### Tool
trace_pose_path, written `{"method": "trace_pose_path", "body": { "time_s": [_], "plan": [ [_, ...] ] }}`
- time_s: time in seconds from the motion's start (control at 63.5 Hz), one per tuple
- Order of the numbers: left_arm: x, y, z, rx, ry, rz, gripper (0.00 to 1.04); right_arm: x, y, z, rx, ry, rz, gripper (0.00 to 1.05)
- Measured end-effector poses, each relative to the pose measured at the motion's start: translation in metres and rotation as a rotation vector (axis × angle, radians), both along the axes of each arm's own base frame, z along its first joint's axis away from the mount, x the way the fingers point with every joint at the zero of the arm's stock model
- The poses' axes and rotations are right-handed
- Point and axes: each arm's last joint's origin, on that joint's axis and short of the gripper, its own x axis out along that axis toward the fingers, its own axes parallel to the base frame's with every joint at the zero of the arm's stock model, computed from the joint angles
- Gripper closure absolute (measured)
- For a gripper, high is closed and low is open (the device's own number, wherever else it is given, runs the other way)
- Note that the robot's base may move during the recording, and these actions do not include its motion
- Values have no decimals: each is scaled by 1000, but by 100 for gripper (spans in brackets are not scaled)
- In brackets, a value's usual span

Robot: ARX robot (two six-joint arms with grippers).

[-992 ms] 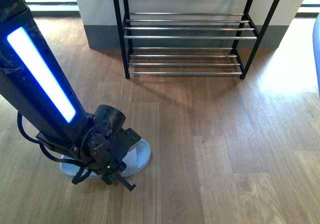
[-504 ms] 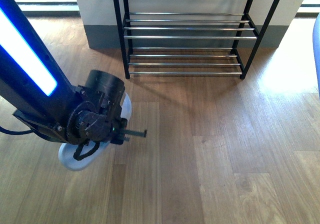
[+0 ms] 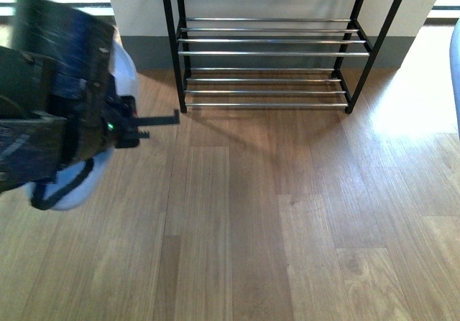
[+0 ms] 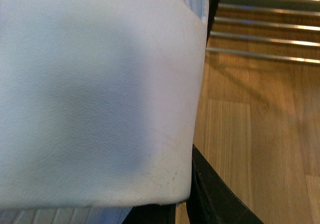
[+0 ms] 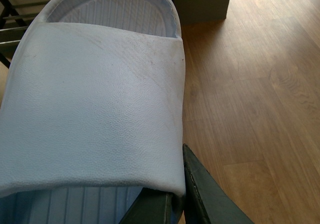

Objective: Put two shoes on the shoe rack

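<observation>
My left gripper (image 3: 123, 130) is shut on a pale blue slide (image 3: 69, 183) and holds it off the floor at the far left, blurred by motion, left of the shoe rack (image 3: 269, 41). In the left wrist view the slide's strap (image 4: 95, 93) fills the left part of the frame, the gripper (image 4: 182, 204) pinches its edge, and the rack's chrome bars (image 4: 265, 26) lie beyond. My right gripper (image 5: 172, 204) is shut on the strap of a second pale blue slide (image 5: 95, 108); this arm is outside the front view. The rack's tiers are bare. The grey sneakers are out of view.
The floor is wooden planks (image 3: 287, 213). A white wall with a grey skirting (image 3: 147, 52) runs behind the rack. A blue edge (image 3: 456, 70) shows at the far right. In the right wrist view a grey skirting block (image 5: 200, 6) stands beyond the slide.
My left arm has lifted the slide off the floor and swung it up and away toward the far left, closer to the rack's left end.
</observation>
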Motion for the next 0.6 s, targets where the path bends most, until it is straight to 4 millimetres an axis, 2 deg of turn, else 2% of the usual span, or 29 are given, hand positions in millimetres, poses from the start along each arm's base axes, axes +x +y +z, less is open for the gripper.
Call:
{"method": "trace_pose_path", "body": {
  "time_s": [0.173, 0.457, 0.599],
  "plan": [
    [-37, 17, 36, 39, -74, 53, 103, 0, 0, 0, 0, 0, 0, 103],
    [-98, 49, 72, 129, -120, 135, 103, 0, 0, 0, 0, 0, 0, 103],
    [-106, 51, 86, 113, -182, 138, 103, 0, 0, 0, 0, 0, 0, 103]
  ]
}}
